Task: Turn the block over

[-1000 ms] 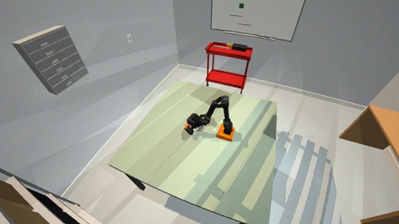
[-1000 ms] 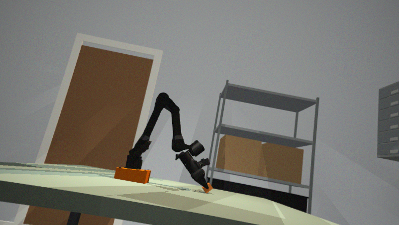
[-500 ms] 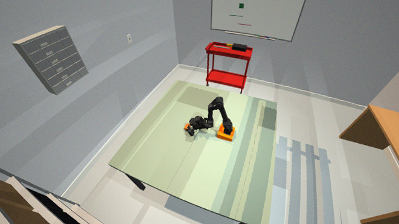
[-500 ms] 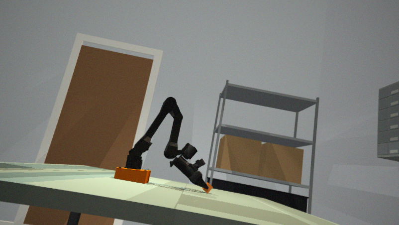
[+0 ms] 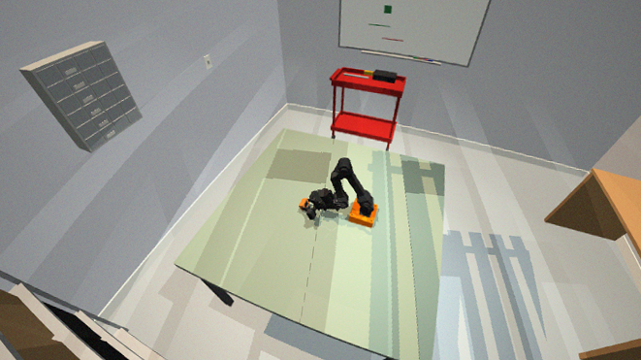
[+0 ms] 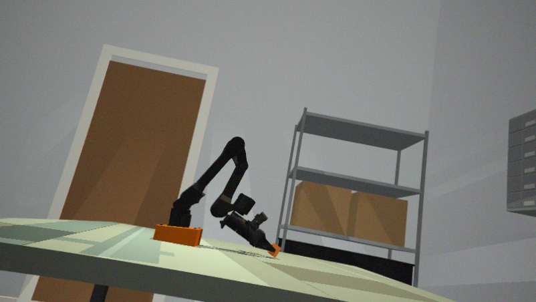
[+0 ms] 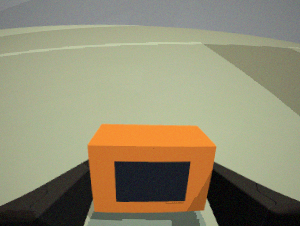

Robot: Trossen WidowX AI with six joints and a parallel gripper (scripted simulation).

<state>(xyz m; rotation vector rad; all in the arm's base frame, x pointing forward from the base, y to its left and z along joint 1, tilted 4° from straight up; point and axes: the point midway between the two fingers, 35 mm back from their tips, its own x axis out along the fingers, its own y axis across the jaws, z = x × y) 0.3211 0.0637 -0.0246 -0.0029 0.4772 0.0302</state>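
Wrist view: both gripper fingers cut off by bottom edge, tips hidden behind orange block (image 7: pixel 151 169); block's underside unseen. Top view: block (image 5: pixel 303 203) mostly covered by gripper (image 5: pixel 312 209), dark mark not visible. Exterior view: block (image 6: pixel 275 249) too small to read mark; can't tell if it touches table (image 6: pixel 112 258)

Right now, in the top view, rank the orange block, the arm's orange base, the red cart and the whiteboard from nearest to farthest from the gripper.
1. Orange block: clamped in the gripper.
2. Orange base: on the table, to the gripper's right in the image.
3. Red cart: beyond the table's far edge.
4. Whiteboard: on the far wall, above the cart.
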